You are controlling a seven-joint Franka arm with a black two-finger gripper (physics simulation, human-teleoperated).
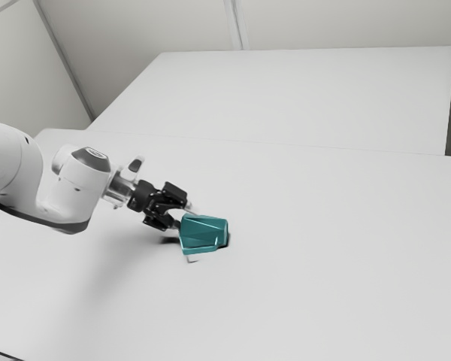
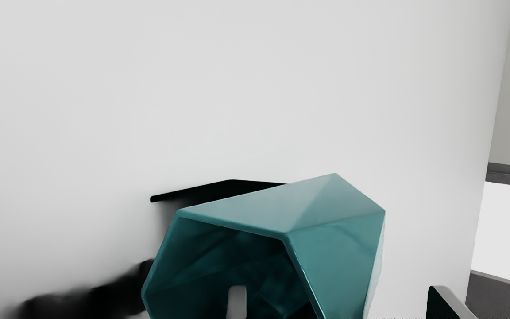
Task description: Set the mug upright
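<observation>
Close to the mug, my gripper (image 1: 184, 216) stands at its wider end in the exterior view. The teal faceted mug (image 1: 204, 235) lies on its side on the white table (image 1: 323, 248), its narrower end toward the exterior view's right. In the wrist view the mug (image 2: 337, 248) turns its dark mouth toward my hand. My gripper (image 2: 340, 303) is open there: one fingertip (image 2: 237, 301) overlaps the mouth, the other (image 2: 443, 303) is outside the mug's wall. Whether the first reaches inside is unclear. No handle can be made out for certain.
Behind the table in the exterior view is another broad white surface (image 1: 301, 94), with pale walls (image 1: 128, 37) around it. A small pale piece (image 1: 192, 259) shows by the mug's lower edge. Dark shadows lie beside the mug.
</observation>
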